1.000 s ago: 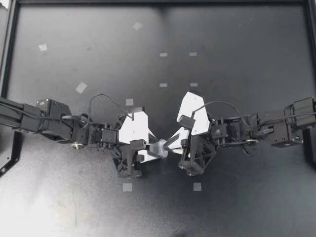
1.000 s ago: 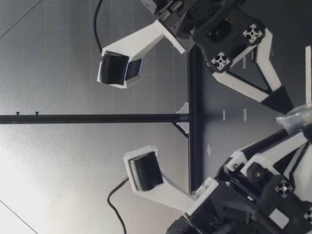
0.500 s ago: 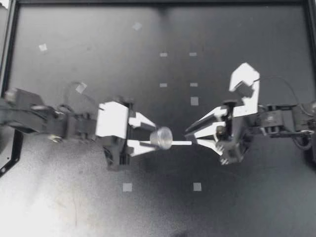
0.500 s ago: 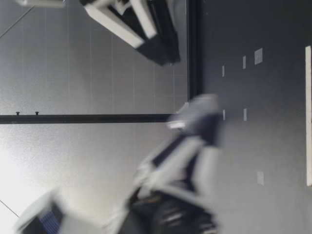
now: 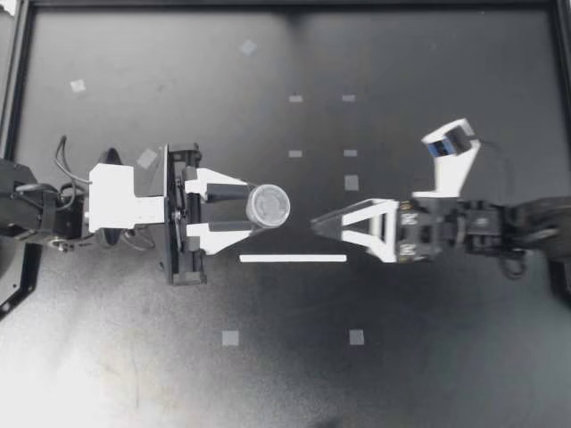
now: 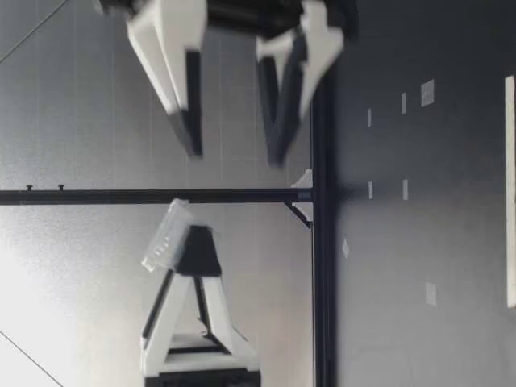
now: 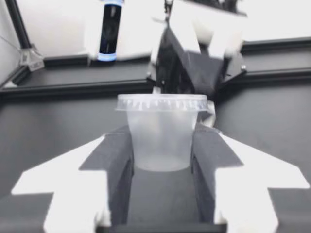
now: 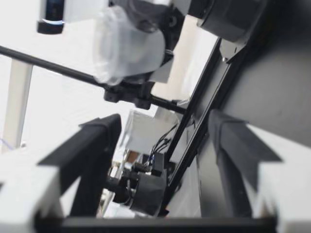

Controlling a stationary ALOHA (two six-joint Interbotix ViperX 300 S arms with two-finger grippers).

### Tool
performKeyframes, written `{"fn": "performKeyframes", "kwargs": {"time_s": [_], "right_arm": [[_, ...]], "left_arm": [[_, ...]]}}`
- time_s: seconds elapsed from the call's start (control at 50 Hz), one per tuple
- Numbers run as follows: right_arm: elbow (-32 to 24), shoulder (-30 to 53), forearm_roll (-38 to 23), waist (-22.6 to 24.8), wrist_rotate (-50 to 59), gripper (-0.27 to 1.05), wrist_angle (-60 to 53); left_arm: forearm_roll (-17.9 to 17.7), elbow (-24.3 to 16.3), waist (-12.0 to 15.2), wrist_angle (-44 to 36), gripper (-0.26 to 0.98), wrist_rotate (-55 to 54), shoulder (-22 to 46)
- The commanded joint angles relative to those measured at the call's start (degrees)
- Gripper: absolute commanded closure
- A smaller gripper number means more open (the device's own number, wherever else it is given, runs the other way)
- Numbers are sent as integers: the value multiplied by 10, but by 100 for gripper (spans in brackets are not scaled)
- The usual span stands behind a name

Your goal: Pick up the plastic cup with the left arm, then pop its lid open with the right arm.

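Clamping a clear plastic cup (image 5: 269, 206), my left gripper (image 5: 251, 211) faces my right gripper (image 5: 319, 223), whose jaws stand wide apart, near a white strip (image 5: 293, 259).

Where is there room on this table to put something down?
Crowded: the middle, where my left gripper holds a clear lidded plastic cup facing my open right gripper. Widest patch: black table between the grippers and the black frame rail, with only grey tape squares. Also free: past the flat white strip, away from the grippers.
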Motion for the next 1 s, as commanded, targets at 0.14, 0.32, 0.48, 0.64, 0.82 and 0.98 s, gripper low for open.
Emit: {"fn": "performKeyframes", "kwargs": {"time_s": [0.14,0.32,0.48,0.64,0.82,0.98], "right_arm": [[-25,-25,-41,-47,-3,7,-4],[-29,-43,-49,-47,0,7,14],[-35,-46,-71,-47,21,7,3],[-27,-64,-84,-48,38,7,-43],[15,-142,-83,-60,31,7,-54],[34,-191,-83,-76,9,7,-30]], "left_arm": [[0,-18,-6,22,48,0,3],[0,-22,-6,25,48,3,10],[0,-30,-6,25,48,4,19],[0,-31,-7,27,48,0,25],[-1,-30,-6,36,48,-2,25],[0,-32,-6,45,51,-3,25]]}}
